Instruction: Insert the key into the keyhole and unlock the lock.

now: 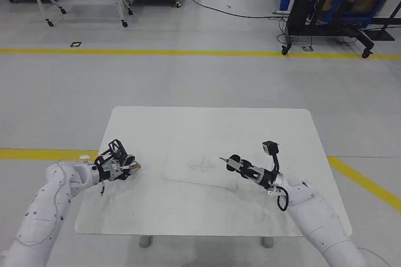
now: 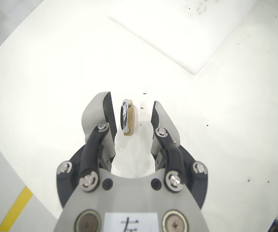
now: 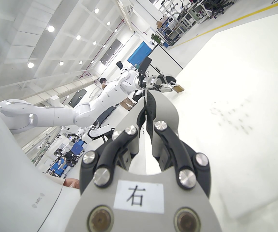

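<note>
The lock [image 2: 130,121] stands edge-on between the left tool's [image 2: 132,100] fingers, so its keyhole face is hidden. From the top view it is a small brass speck, half covered by that tool. The key [image 1: 223,159] is a thin sliver at the right tool's [image 1: 230,161] tip, too small to make out. In the right wrist view the closed fingers [image 3: 153,108] cover it.

White glossy arm shells [image 1: 50,200], black wrist joints. Left pincer [image 2: 132,113]: grey metal body, black ribbed pads [image 2: 109,112], black linkages, silver screws, white label with black character. Right pincer [image 3: 147,98] same build, own label.
</note>
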Available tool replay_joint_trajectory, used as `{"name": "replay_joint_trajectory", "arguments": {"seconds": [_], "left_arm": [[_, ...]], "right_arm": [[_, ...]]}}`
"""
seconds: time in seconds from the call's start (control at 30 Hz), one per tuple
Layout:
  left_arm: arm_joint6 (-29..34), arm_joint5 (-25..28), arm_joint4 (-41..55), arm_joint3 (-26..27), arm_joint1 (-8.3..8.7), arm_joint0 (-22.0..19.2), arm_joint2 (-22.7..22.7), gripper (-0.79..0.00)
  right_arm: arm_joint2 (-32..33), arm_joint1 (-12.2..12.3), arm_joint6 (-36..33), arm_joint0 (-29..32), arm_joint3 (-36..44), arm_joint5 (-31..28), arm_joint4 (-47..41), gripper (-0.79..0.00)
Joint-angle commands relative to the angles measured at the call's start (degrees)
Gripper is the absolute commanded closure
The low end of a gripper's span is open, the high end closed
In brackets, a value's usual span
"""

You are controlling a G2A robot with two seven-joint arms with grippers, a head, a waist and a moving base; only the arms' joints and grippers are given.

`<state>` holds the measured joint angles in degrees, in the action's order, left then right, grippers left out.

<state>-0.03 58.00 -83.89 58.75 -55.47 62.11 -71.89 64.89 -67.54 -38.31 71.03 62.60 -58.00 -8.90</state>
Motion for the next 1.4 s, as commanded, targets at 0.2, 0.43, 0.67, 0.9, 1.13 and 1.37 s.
{"name": "replay_joint_trajectory", "arguments": {"seconds": [0.2, 0.43, 0.67, 0.9, 1.13, 1.37], "left_arm": [[-3.58, -1.25, -2.55, -3.26, 0.16, -1.52, 1.23, 0.000], [-5.71, -1.66, -2.61, -4.39, 0.10, -2.04, 2.03, 0.000], [-6.46, -5.51, -2.87, -3.24, 0.02, -1.99, 2.13, 0.000], [-7.10, 0.00, 15.65, -9.26, -0.91, -1.95, 0.06, 0.000], [37.98, -6.30, 89.64, -19.55, -5.44, -10.20, 7.55, 0.000], [67.30, -20.98, 120.09, -24.88, -7.04, -17.33, 6.36, 0.000]], "right_arm": [[0.00, 0.00, 0.00, 0.00, 0.00, 0.00, 0.00, 0.000], [0.00, 0.00, 0.00, 0.00, 0.00, 0.00, 0.00, 0.000], [0.00, 0.00, 0.00, 0.00, 0.00, 0.00, 0.00, 0.000], [0.03, -0.01, 0.28, 0.06, 0.13, 0.24, 0.00, 0.000], [-3.40, -1.46, 6.05, 0.58, 0.70, 2.80, -7.10, 0.000], [-9.54, -4.36, 5.60, -3.31, -5.73, 5.73, -22.26, 0.000]]}}
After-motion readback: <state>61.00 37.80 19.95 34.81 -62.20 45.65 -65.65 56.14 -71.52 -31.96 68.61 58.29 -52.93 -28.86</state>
